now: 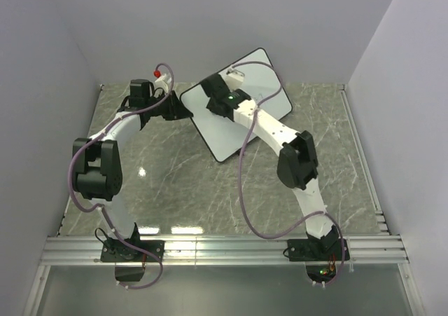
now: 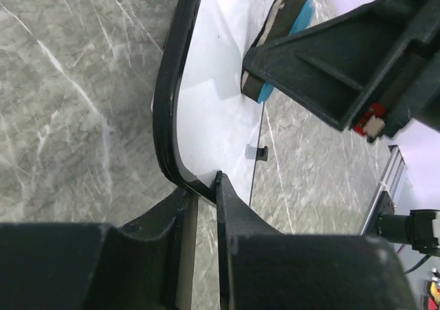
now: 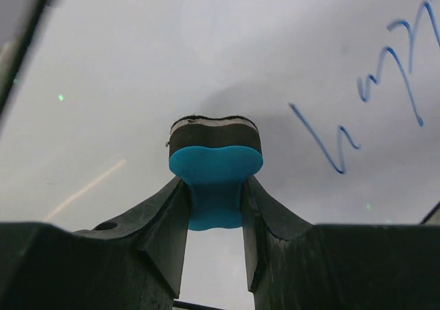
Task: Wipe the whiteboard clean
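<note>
Whiteboard (image 1: 210,130), white, black-framed: left gripper (image 2: 199,200) clamps its corner; right gripper (image 3: 214,207) pinches small blue eraser (image 3: 215,162). Press flat, sweep across blue scribble (image 3: 320,145).

Blue scribble (image 3: 320,144) on whiteboard (image 3: 137,62), partly beyond right edge.

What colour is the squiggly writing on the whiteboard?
Blue. The squiggly writing on the whiteboard shows best in the right wrist view.

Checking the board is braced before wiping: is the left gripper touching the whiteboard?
Touching. The left wrist view shows the left gripper shut on the black-framed corner of the whiteboard, with the frame pinched between its fingers.
</note>
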Controlling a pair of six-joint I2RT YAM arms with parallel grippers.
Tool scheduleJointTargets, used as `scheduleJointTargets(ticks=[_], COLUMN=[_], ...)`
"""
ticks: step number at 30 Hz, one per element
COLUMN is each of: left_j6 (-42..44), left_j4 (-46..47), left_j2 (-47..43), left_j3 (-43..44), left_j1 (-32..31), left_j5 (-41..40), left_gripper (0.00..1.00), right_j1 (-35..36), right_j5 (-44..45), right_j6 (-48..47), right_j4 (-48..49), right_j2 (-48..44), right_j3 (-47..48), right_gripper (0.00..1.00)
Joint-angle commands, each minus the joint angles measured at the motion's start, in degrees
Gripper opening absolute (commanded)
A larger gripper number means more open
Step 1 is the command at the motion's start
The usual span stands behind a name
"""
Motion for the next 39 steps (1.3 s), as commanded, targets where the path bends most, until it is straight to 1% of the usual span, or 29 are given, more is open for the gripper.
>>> scheduleJointTargets(ticks=[1, 2, 3, 4, 9, 13, 17, 19, 22, 26, 30, 33, 34, 39], left_j6=[4.64, 4.81, 4.99, 5.08, 5.78, 6.05, 6.22, 6.57, 6.49, 6.75, 7.19, 7.28, 7.28, 7.45], left_j4=[-4.38, -4.56, -4.91, -5.26, -6.23, -6.84, -7.28, -7.63, -7.63, -7.81, -8.34, -8.34, -8.34, -8.42], left_j2=[-4.38, -4.47, -4.82, -4.82, -4.65, -4.30, -3.95, -3.86, -4.12, -4.03, -3.94, -4.03, -4.12, -4.47], left_j3=[0.52, 0.52, 0.52, 0.52, 1.30, 2.10, 2.89, 3.15, 3.15, 3.42, 3.86, 3.77, 3.68, 2.72], left_j1=[-3.60, -3.60, -3.60, -3.60, -3.51, -3.34, -2.99, -2.72, -2.46, -2.19, -2.19, -2.19, -2.19, -2.19], left_j5=[6.33, 5.29, 4.84, 4.40, 1.76, 0.80, 0.35, 0.35, 0.62, 0.36, 0.35, 0.35, 0.35, -0.52], left_gripper=[0.00, 0.00, 0.00, 0.00, 0.00, 0.00, 0.00, 0.00, 0.00, 0.00, 0.00, 0.00, 0.00, 0.00], right_j1=[-6.07, -6.95, -7.39, -7.75, -8.01, -8.10, -7.93, -8.01, -8.01, -8.63, -9.33, -11.00, -11.52, -13.81], right_j5=[-17.43, -19.78, -21.37, -22.17, -22.35, -23.14, -23.49, -24.28, -24.11, -23.23, -20.77, -21.47, -21.38, -21.21], right_j6=[3.52, 4.22, 4.67, 4.15, 2.12, 3.26, 3.88, 3.53, 3.88, 4.84, 6.95, 7.22, 7.13, 6.52], right_j4=[12.65, 14.89, 16.30, 17.36, 15.62, 17.98, 15.97, 16.66, 18.59, 18.78, 20.70, 20.63, 20.10, 20.97], right_j2=[-4.66, -5.64, -6.43, -6.96, -9.51, -12.06, -11.01, -11.27, -12.94, -14.52, -18.03, -16.21, -15.33, -9.62], right_j3=[-14.42, -20.03, -21.82, -22.97, -26.40, -33.60, -34.58, -36.15, -39.40, -41.35, -44.60, -43.03, -39.54, -27.93], right_gripper=[0.00, 0.00, 0.00, 0.00, 0.00, 0.00, 0.00, 0.00, 0.00, 0.00, 0.00, 0.00, 0.00, 0.00])
